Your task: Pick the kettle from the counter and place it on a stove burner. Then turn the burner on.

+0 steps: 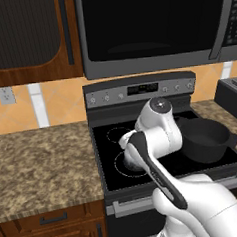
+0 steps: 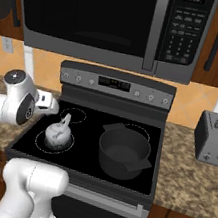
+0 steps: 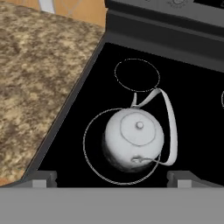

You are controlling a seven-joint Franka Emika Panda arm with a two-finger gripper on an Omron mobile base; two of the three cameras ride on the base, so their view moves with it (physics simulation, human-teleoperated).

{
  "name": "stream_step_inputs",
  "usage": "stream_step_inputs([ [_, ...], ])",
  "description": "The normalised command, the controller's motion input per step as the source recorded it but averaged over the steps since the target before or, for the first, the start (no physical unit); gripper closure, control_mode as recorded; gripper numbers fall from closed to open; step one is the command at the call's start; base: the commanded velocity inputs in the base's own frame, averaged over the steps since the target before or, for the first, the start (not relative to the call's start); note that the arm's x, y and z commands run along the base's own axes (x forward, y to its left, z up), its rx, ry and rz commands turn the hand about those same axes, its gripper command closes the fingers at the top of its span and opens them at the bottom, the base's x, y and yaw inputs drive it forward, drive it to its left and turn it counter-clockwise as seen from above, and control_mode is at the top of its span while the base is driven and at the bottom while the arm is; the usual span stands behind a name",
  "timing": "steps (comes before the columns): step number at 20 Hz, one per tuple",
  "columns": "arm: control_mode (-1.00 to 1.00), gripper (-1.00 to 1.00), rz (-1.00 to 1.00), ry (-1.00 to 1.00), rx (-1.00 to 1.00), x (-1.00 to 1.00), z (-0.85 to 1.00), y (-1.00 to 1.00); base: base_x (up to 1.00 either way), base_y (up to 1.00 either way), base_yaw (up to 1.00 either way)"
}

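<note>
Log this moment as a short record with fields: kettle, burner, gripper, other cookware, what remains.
kettle: upright on the stove, inside the large front-left ring, handle arched over it
stove burner: front-left ring outlined in white; a smaller ring lies behind it
gripper: open, hanging above the kettle, holding nothing
black pot: on the right side of the cooktop
counter: granite slab to the left of the stove
what remains: placement looks done; turning the burner on at the knobs is left
</note>
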Motion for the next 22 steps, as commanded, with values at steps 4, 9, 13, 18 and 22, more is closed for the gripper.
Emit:
stream_step_inputs([
  [4, -1.00, -1.00, -0.02, -0.07, 0.00, 0.20, 0.00, 0.10, 0.00, 0.00, 0.00],
  [9, -1.00, -1.00, -0.02, 0.00, 0.01, 0.43, 0.20, 0.11, 0.00, 0.00, 0.00],
  [13, -1.00, -1.00, -0.05, 0.01, 0.00, 0.66, 0.52, 0.07, 0.00, 0.00, 0.00],
  [18, -1.00, -1.00, -0.10, -0.12, -0.02, 0.35, 0.37, 0.35, 0.00, 0.00, 0.00],
  [22, -1.00, -1.00, 0.00, -0.10, -0.03, 0.20, 0.00, 0.39, 0.00, 0.00, 0.00],
])
